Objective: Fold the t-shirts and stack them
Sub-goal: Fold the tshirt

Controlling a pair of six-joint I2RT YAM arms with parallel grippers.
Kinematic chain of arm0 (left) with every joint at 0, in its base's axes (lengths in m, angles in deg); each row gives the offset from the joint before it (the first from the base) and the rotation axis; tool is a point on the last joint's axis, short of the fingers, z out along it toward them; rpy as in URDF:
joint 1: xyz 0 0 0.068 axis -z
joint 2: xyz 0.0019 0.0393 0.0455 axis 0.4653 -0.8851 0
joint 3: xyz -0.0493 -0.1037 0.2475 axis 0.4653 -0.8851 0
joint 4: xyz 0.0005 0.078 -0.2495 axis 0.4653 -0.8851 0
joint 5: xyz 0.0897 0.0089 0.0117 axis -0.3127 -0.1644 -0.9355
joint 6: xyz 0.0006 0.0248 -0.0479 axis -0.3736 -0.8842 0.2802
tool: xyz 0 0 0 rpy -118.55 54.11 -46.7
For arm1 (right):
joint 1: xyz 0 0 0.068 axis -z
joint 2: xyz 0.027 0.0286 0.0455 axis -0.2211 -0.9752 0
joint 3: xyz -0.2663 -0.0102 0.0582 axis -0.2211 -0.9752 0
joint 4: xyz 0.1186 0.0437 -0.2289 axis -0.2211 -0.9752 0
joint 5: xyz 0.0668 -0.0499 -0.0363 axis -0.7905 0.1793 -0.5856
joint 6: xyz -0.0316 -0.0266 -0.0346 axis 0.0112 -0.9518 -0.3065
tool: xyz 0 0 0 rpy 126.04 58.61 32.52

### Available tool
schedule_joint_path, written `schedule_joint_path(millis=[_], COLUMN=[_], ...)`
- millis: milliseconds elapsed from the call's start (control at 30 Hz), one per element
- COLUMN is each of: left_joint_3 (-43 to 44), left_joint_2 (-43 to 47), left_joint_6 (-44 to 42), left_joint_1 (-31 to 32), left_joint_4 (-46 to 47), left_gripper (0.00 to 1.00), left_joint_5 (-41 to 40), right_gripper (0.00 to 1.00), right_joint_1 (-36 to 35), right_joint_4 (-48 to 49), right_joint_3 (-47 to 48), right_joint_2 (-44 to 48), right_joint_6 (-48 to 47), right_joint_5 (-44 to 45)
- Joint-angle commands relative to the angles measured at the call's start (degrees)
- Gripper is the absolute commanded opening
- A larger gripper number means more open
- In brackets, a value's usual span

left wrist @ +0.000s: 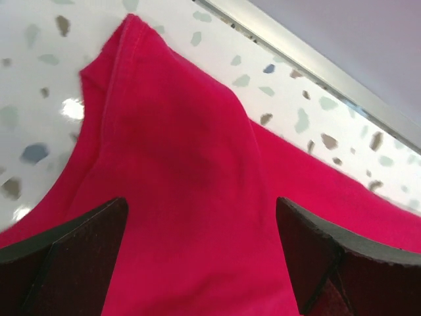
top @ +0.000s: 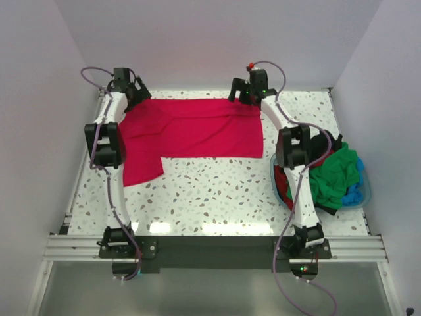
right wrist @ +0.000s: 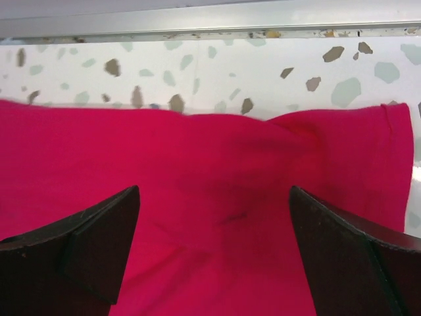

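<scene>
Top external view: crimson-red t-shirt (top: 191,135) lying spread across the far half of the speckled table (top: 217,191). Left gripper (top: 137,94) and right gripper (top: 237,97) sit at its far corners, each with fingers spread apart over the cloth. Green t-shirt (top: 339,172) heaped in the light blue basket (top: 366,191), at right.

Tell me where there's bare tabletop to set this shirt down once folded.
Widest bare patch of table: between the red shirt's near edge, the left arm, the right arm and the near rail. A smaller one lies far right, beyond the basket. Crowded: the far edge under the left gripper and right gripper, and the heaped basket.
</scene>
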Motion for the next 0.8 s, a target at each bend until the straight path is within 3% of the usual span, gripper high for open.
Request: schedule_joint_path(millis=[0, 167, 200, 233, 300, 333, 467, 600, 767], left_joint_3=[-8.61, -34.29, -45.21, -50.98, -64.23, -66.92, -75.72, -85.90, -87.60], left_joint_2=[20.95, 47.32, 51.36, 59.84, 66.75, 71.04, 75.65, 78.20, 76.10], left_joint_6=[-0.47, 4.27, 6.11, 6.83, 8.59, 9.03, 13.76, 15.52, 16.76], left_joint_1=[-0.06, -0.15, -0.15, -0.15, -0.41, -0.67, -0.94, -1.03, -1.55], left_joint_4=[-4.59, -13.80, -13.66, -12.79, -11.98, -12.94, -20.33, -16.21, -12.43], left_gripper=[1.00, 1.00, 1.00, 1.00, 1.00, 1.00, 1.00, 1.00, 1.00], left_joint_5=[-2.53, -8.51, -9.47, -10.01, -11.93, -12.73, -16.43, -15.02, -15.81], right_gripper=[0.99, 0.99, 0.99, 0.99, 0.99, 0.99, 0.99, 0.98, 0.98], right_joint_1=[-3.61, -8.71, -9.33, -9.77, -11.26, -11.70, -13.55, -13.82, -13.82], right_joint_4=[-2.23, -5.49, -4.36, -3.82, -1.55, -0.92, -0.83, 0.92, -0.30], right_joint_3=[-3.19, -22.86, -31.08, -35.25, -47.08, -50.81, -64.27, -76.04, -80.81], right_joint_2=[16.57, 34.84, 38.00, 40.82, 49.52, 52.16, 66.38, 75.44, 80.74], right_joint_6=[-3.04, -2.61, -2.17, -0.60, 1.43, 3.18, 6.26, 8.64, 8.91], right_joint_5=[2.95, 8.31, 9.02, 9.55, 10.86, 11.22, 12.80, 14.03, 15.26])
